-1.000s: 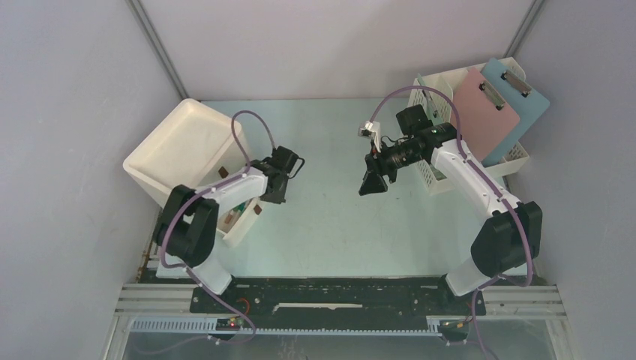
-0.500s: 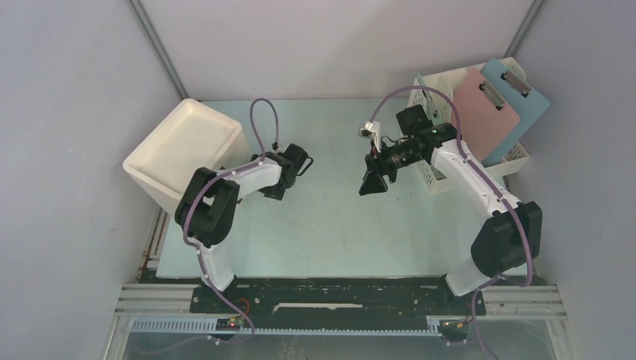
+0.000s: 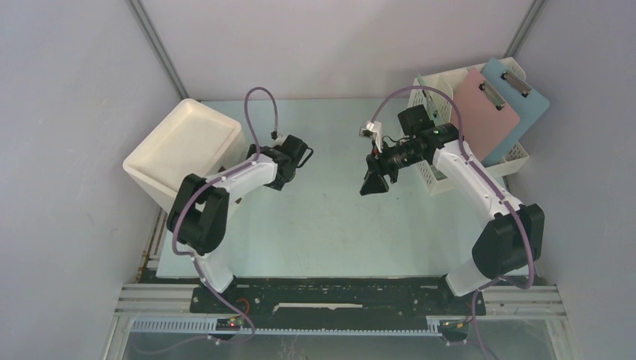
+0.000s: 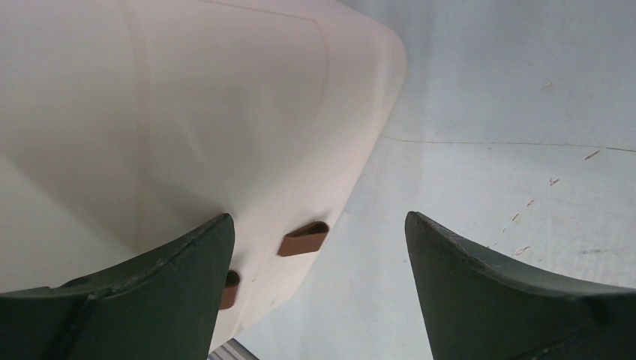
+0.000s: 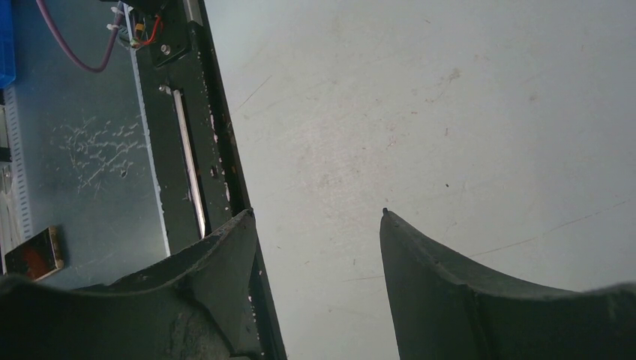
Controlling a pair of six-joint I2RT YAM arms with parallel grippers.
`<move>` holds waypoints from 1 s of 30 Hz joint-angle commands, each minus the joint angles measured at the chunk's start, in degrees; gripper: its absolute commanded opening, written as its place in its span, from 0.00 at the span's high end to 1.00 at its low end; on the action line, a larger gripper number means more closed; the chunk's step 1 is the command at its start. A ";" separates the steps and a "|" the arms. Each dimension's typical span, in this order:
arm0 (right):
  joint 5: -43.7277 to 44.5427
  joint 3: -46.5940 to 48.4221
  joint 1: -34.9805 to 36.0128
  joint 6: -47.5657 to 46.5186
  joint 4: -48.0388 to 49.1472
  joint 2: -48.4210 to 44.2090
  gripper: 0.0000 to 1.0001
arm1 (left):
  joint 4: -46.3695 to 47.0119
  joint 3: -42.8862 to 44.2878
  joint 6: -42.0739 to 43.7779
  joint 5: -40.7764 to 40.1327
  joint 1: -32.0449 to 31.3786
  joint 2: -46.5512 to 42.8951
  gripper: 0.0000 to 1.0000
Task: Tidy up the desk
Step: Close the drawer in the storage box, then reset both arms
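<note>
Top external view gives me the biggest thing first: the pale green table (image 3: 330, 225), spreading beneath both grippers. The white bin (image 3: 180, 146) sits off to the left of my left gripper (image 3: 294, 159). The white file rack (image 3: 435, 174), holding a pink clipboard (image 3: 484, 112) and a blue clipboard (image 3: 525, 94), stands just behind the right gripper (image 3: 373, 182).

A second ago the left gripper was nearly closed, down at the bin's near corner. Now its jaws are spread wide with nothing between them, and the arm has lifted a little, just clear of the bin. I take that as a push that shut the bin's drawer completed, though no view shows me what is inside. The right gripper has not moved; it hangs over the table with its jaws parted and empty.

Left wrist view adds the bin's outer wall close on that gripper's left, with two small brown tabs (image 4: 304, 240) low on it, which the overhead misses. Right wrist view shows scuffed table under the gripper and the black rail (image 5: 187, 150) to its left.
</note>
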 commanded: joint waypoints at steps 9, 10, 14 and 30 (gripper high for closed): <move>-0.48 0.03 -0.33 -0.95 0.27 -2.69 0.31 | -3.28 6.50 2.95 -6.28 -3.89 -14.03 0.07; -0.46 0.08 -0.32 -0.84 0.30 -2.78 0.31 | -3.30 6.91 3.17 -5.96 -3.90 -15.33 0.07; 0.11 0.07 -0.32 -0.56 0.61 -3.31 0.31 | -3.28 8.90 4.81 -6.32 -3.92 -20.13 0.07; 11.20 3.52 -1.07 4.50 5.15 -8.77 0.22 | -3.06 19.21 12.21 2.41 -3.78 -38.13 0.00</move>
